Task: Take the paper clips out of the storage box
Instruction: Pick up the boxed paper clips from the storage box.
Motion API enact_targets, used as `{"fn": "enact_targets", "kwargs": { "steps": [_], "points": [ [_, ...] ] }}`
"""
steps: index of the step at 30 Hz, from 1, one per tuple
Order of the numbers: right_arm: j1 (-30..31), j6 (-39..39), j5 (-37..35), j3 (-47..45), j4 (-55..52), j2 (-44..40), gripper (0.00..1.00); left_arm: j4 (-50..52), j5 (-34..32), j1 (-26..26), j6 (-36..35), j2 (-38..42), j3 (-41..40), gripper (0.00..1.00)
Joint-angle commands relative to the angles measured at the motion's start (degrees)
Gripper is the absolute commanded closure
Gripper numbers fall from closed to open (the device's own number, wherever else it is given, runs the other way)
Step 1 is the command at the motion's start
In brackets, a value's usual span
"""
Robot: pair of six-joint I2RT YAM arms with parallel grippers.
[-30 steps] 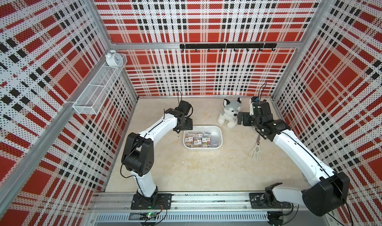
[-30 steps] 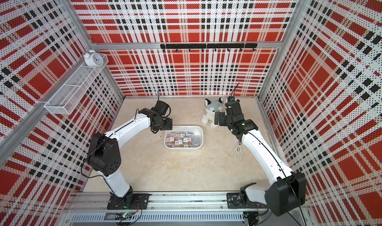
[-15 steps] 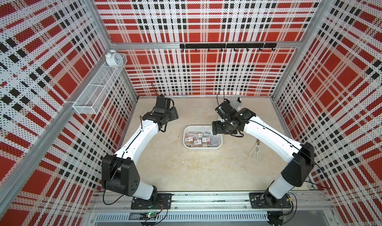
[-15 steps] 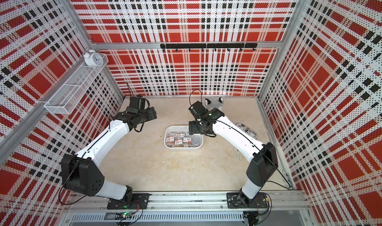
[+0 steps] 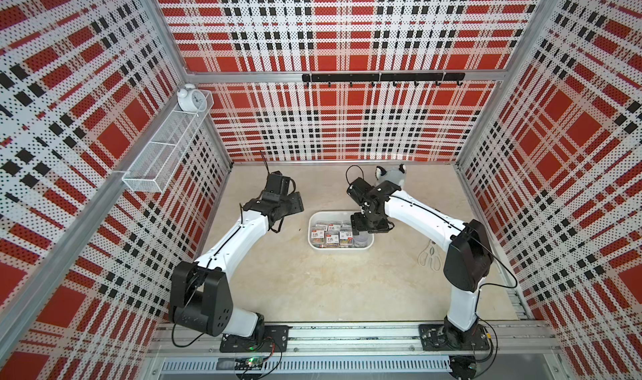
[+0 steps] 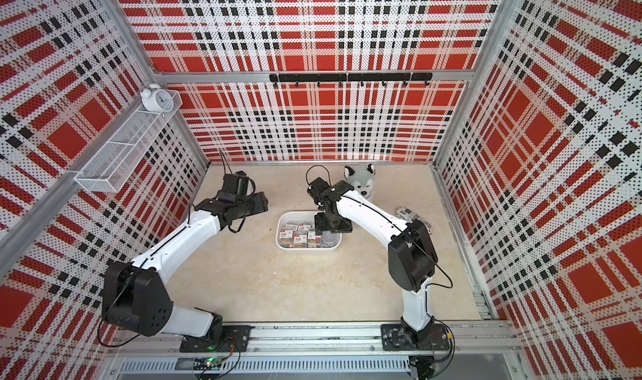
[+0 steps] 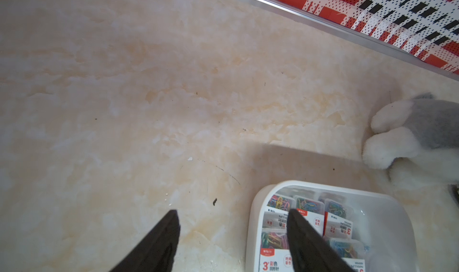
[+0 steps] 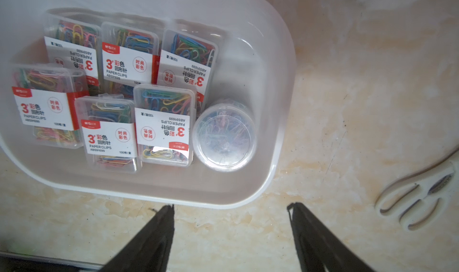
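Observation:
The storage box (image 5: 314,222) is a shallow white tub at mid-table, seen in both top views (image 6: 283,222). Inside lie the paper clips (image 8: 164,124): several clear labelled cases of coloured clips and a round clear tub (image 8: 224,136). My right gripper (image 8: 230,206) hangs open and empty over the box's far right edge (image 5: 369,226), its fingertips (image 8: 166,216) just inside the rim (image 8: 285,109). My left gripper (image 7: 232,211) is open and empty, up off the table to the left of the box (image 5: 295,204). The cases (image 7: 275,223) show partly behind one finger (image 7: 300,236).
A plush dog (image 5: 391,175) sits behind the box, close to my right arm. White scissors (image 8: 417,198) lie right of the box (image 5: 429,256). A striped packet (image 6: 411,216) lies at the right wall. On the left wall a wire basket (image 5: 166,149) holds a clock (image 5: 190,98).
My right arm has swung from beside the plush dog to the box's far right edge, and its jaws have narrowed. My left arm has pulled back leftward, away from the box.

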State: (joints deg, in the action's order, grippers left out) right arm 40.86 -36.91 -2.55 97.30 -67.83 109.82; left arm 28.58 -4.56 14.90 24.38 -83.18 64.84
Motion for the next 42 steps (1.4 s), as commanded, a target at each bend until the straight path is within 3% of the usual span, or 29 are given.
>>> {"fn": "enact_targets", "kwargs": {
  "steps": [1,7,16,42],
  "points": [
    [0.3,4.0,1.4,2.3,-1.4,2.9,0.17,-1.5,0.8,-0.3,-0.3,1.2,-0.5,0.29],
    [0.1,12.5,1.0,4.4,-3.2,5.2,0.11,-0.8,0.8,-2.3,-0.3,0.7,-0.1,0.28],
    [-0.8,29.8,0.5,4.2,-3.3,5.0,0.13,-0.6,0.8,-2.2,-0.5,0.1,-0.2,0.28],
    [-1.7,34.7,3.2,0.3,3.9,7.5,0.16,-0.8,0.0,-1.7,0.1,2.1,-2.4,0.27]
  ]
}}
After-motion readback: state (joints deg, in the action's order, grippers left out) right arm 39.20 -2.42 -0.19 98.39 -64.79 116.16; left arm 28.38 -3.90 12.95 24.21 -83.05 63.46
